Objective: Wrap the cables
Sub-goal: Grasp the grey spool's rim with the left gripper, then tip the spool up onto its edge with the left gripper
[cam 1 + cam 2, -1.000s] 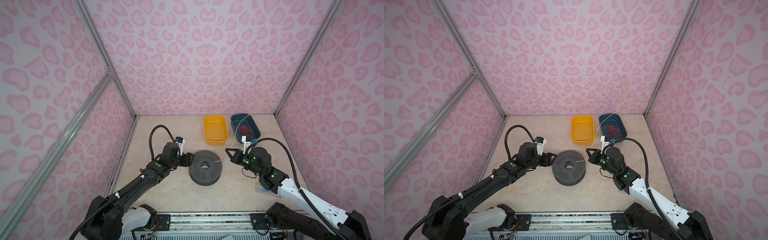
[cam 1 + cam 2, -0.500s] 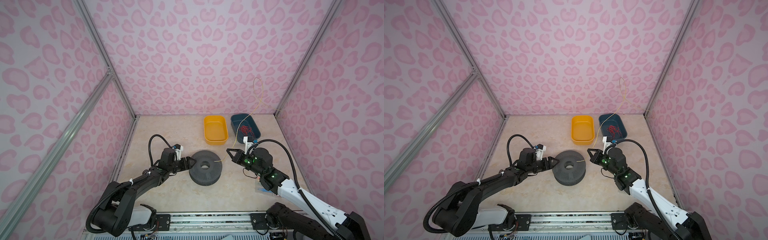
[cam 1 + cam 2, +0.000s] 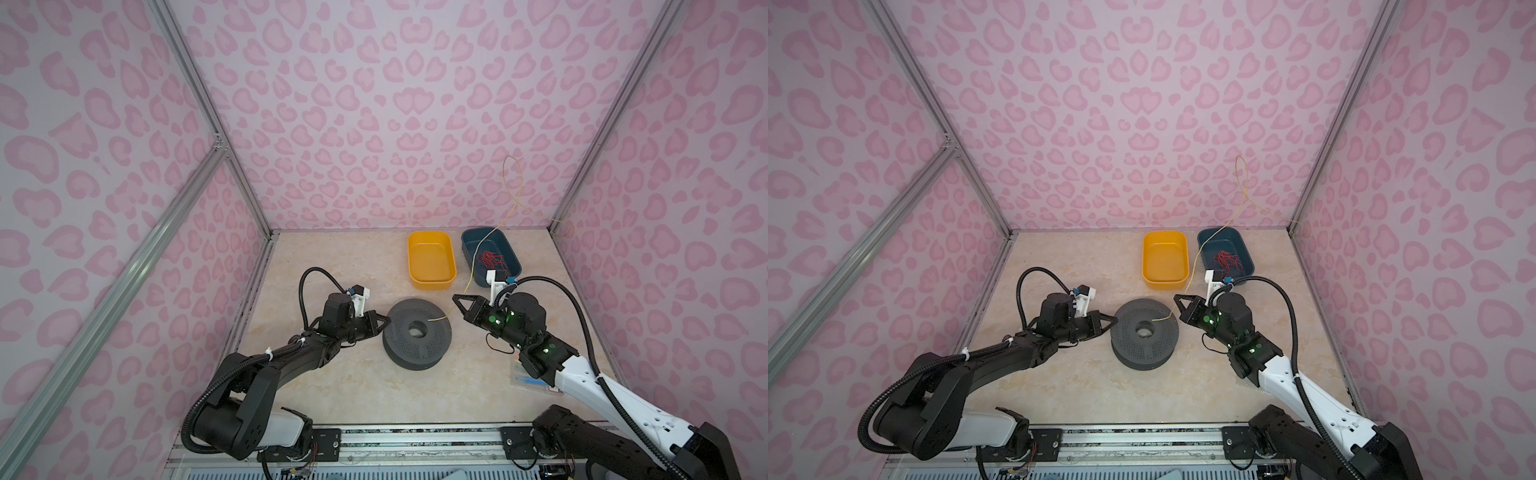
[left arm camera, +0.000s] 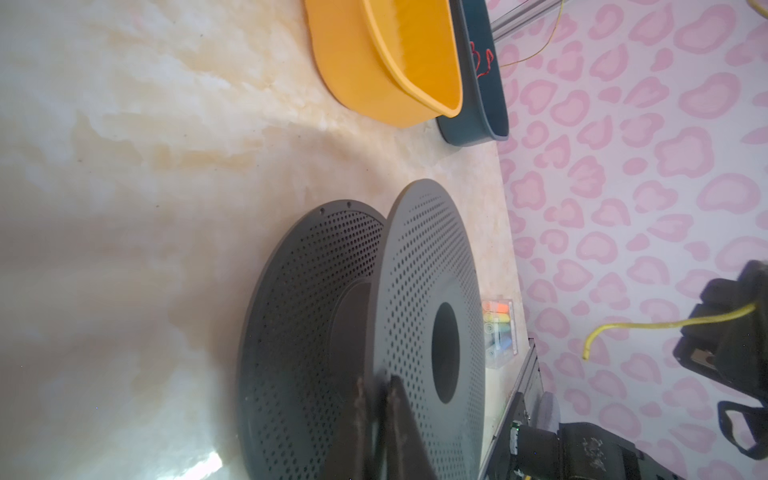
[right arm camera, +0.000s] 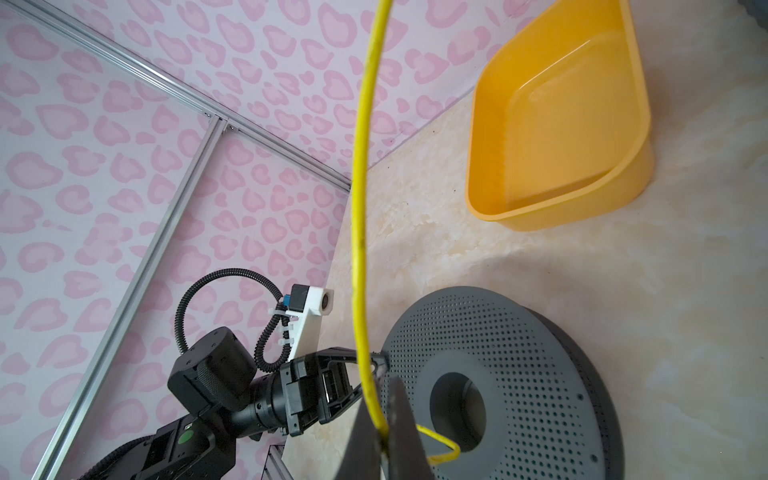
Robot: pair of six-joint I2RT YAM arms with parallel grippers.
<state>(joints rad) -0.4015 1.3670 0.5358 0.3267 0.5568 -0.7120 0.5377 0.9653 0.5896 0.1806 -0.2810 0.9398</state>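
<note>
The left end effector (image 3: pixel 385 322) clamps the rim of the perforated grey plastic spool (image 3: pixel 417 338). Opposite, the right end effector (image 3: pixel 455 296) pinches the thin yellow wire (image 5: pixel 356 174). The orange plastic tub (image 3: pixel 430 259) stands beyond.

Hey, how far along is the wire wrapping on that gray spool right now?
Done: nothing wound; the spool has a bare hub. In hand: left gripper jaws pinch the spool's rim, right gripper grips the yellow wire near its free end. Left: all the winding; most wire trails toward the back wall.
</note>
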